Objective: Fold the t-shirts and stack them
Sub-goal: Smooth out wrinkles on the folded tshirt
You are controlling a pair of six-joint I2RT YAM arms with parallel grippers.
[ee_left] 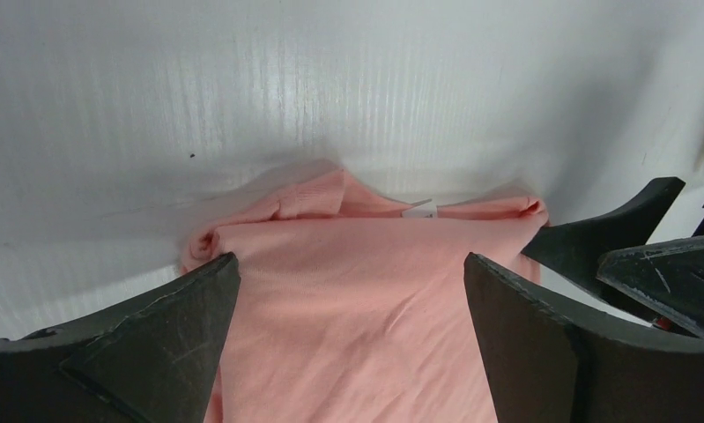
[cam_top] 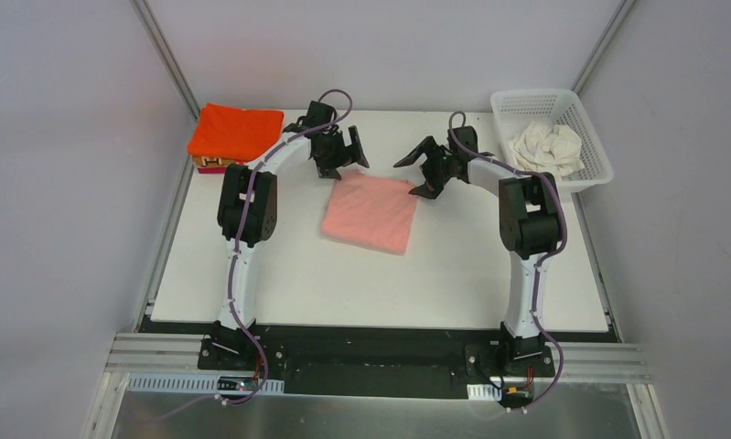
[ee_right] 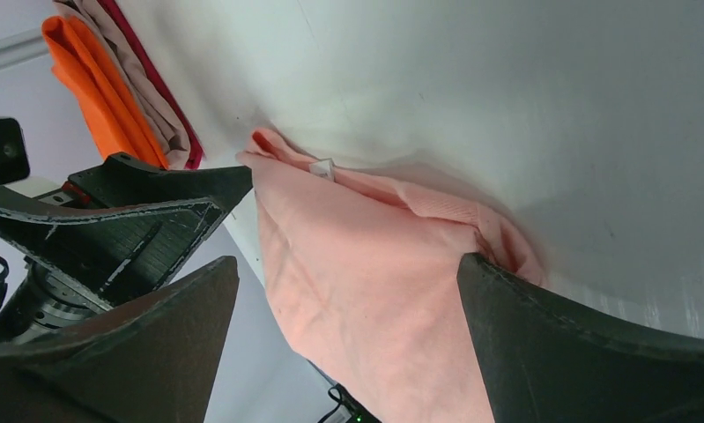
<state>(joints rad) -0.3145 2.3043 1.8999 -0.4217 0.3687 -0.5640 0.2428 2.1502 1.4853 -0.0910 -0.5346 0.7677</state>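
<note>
A folded salmon pink t-shirt lies flat in the middle of the table; it also shows in the left wrist view and in the right wrist view. My left gripper is open and empty, just above the shirt's far left corner. My right gripper is open and empty, just above its far right corner. A folded orange t-shirt tops a stack at the far left, over magenta and cream layers. A crumpled cream-white t-shirt lies in the basket.
A white plastic lattice basket stands at the far right corner. Grey walls enclose the table on the left, back and right. The two grippers face each other closely over the pink shirt's far edge.
</note>
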